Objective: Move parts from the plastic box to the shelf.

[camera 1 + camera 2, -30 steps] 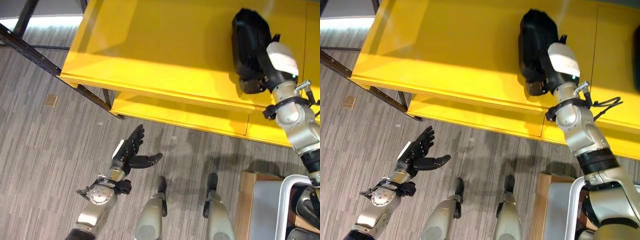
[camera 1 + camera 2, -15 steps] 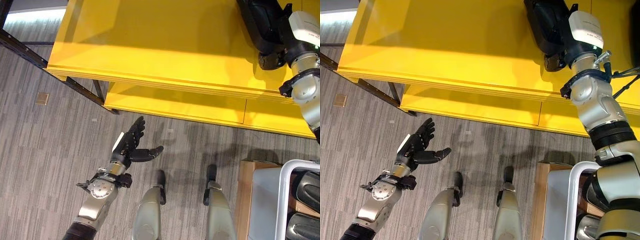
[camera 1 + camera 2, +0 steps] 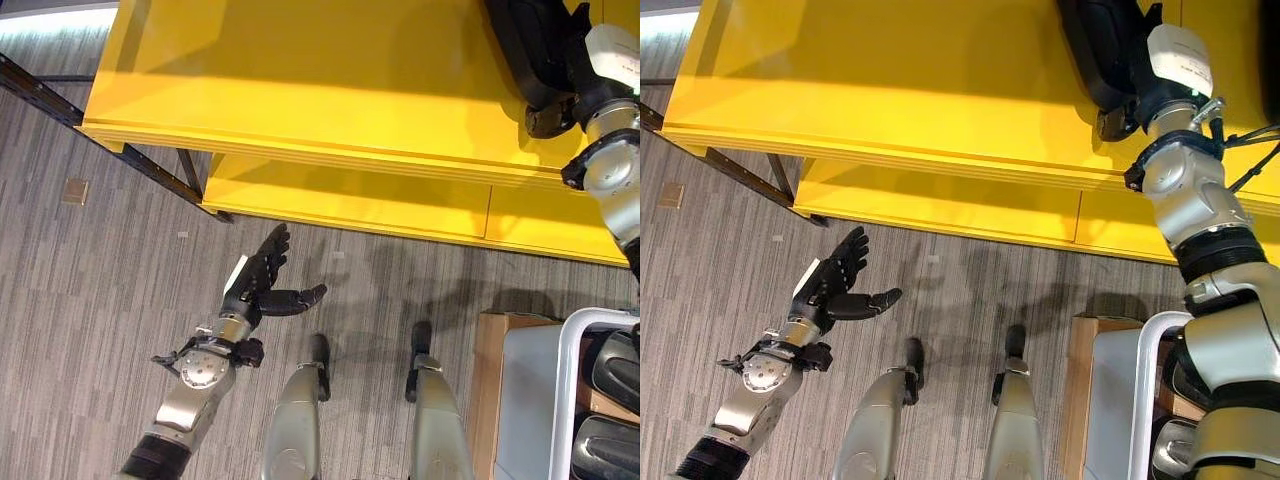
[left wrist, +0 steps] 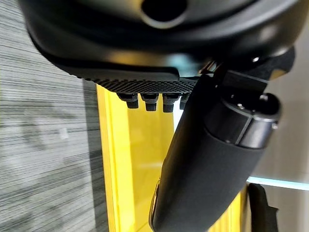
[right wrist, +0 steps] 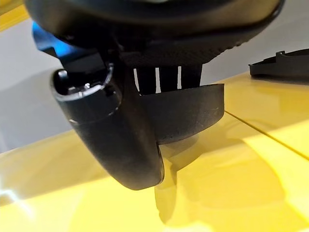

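I have the right hand [image 5: 120,125] up over the top board of the bright yellow shelf [image 3: 300,90], with its thumb and fingers curled round the edge of a black moulded plastic part [image 3: 1095,45]; in its wrist view the rim of the part sits pinched between thumb and fingers, right above the yellow board. From the head views the part looks to be lying on or just over the shelf top near its right end, so I judge this one to be at the point of being set down, not yet released. A second dark part [image 5: 280,67] lies on the shelf farther along from the held one, which suggests at least one delivery is done. My left hand [image 3: 262,290] hangs spread and empty over the grey carpet floor [image 3: 90,300], below the front edge of the shelf. The grey plastic box [image 3: 535,400], near the shelf's right end at floor level, has dark parts [image 3: 610,370] inside it, so more trips seem to remain.
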